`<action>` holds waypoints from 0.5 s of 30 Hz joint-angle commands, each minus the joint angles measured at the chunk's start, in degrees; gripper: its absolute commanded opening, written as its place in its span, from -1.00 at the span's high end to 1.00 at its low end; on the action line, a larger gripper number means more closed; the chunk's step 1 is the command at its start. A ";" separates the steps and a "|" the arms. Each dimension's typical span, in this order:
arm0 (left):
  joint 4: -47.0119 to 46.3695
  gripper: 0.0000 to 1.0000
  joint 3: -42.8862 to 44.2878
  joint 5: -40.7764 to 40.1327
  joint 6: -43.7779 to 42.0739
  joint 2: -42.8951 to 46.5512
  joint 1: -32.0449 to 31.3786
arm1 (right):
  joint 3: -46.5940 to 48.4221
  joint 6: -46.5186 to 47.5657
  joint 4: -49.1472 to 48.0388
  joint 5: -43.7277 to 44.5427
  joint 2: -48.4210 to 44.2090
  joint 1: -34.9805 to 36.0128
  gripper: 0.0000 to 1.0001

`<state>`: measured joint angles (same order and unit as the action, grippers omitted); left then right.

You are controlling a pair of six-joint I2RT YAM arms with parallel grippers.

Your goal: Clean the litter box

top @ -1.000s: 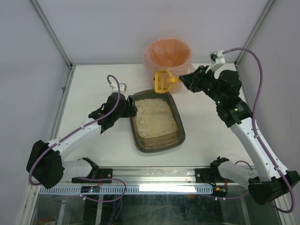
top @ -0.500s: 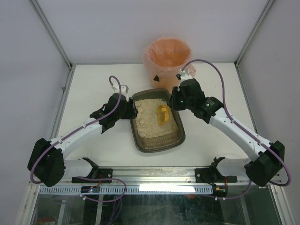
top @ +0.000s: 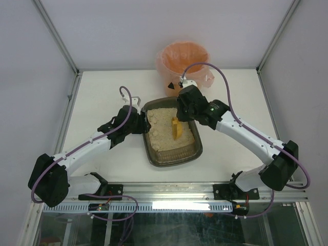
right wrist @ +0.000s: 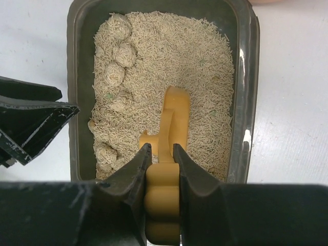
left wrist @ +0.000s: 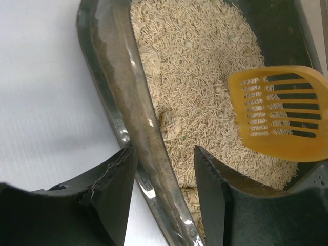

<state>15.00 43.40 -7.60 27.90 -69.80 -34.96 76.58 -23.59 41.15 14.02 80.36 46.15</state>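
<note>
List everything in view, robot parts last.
litter box: one, dark grey-brown translucent, middle of the table
litter: beige, granular, filling the litter box
clumps: several, beige, along the box's left side
scoop: one, yellow, slotted, head above the litter
bin: one, round, pink-orange liner, beyond the box at the far edge
table: one, white, under everything
left gripper: one, black, jaws astride the box's left rim; whether it grips is unclear
right gripper: one, black, shut on the scoop's handle over the box
</note>
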 commanded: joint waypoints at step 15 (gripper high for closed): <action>-2.32 0.05 -2.64 1.41 1.81 -0.88 -2.77 | -19.38 -18.07 -15.50 -10.67 -2.14 0.50 1.00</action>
<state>15.11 41.19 -7.09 28.08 -70.26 -37.17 64.42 -34.00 29.02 10.37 77.56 45.91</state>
